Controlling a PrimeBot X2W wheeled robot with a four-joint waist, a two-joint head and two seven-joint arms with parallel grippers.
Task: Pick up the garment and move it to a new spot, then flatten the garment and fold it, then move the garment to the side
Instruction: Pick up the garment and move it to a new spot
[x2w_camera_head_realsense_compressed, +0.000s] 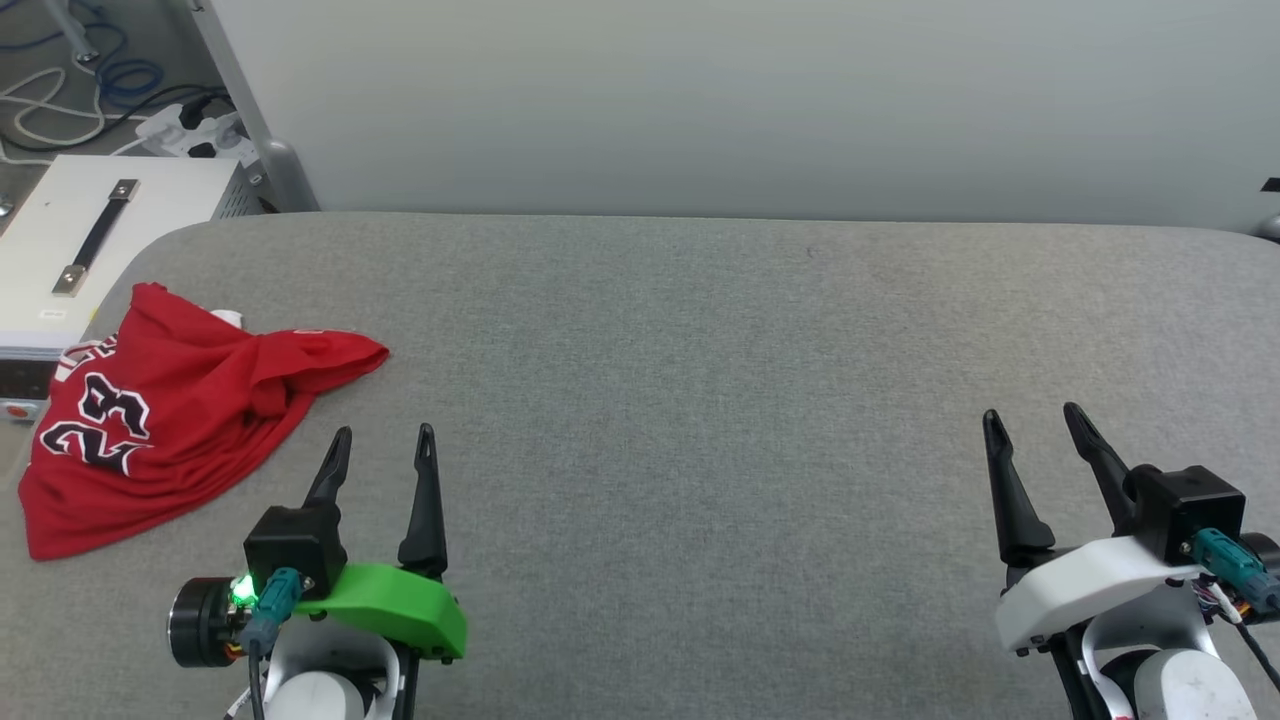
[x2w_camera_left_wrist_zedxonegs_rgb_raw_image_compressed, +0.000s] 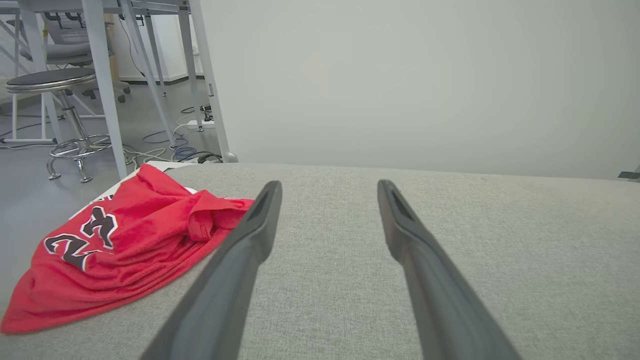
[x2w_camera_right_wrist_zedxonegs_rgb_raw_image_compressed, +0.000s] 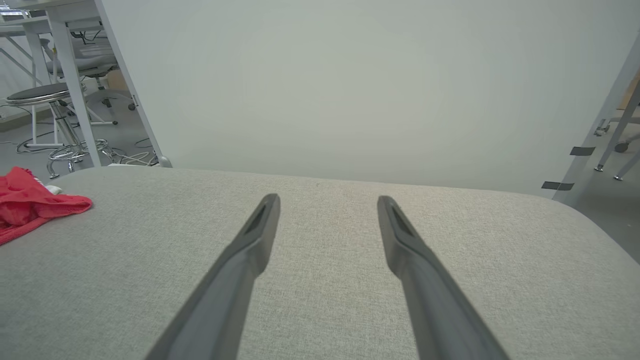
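The shirt (x2w_camera_head_realsense_compressed: 170, 420) lies crumpled at the left of the head view: red, a black 23 facing up, one fold trailing toward the centre. It sits on the grey table (x2w_camera_head_realsense_compressed: 700, 400), close to the table's left edge and free of both grippers. The left gripper (x2w_camera_head_realsense_compressed: 385, 432) is at the lower left, just beside the shirt's near hem, jaws spread wide with nothing between them, fingers pointing up the frame. In the left wrist view the shirt is at the lower left, next to the left finger. The right gripper (x2w_camera_head_realsense_compressed: 1031, 412) is at the lower right, well apart from the shirt, jaws just as wide and empty. At the upper left, past the table, there's a white box (x2w_camera_head_realsense_compressed: 60, 250) with a dark handle, closed, contents hidden, and cables (x2w_camera_head_realsense_compressed: 60, 90) on the floor behind it
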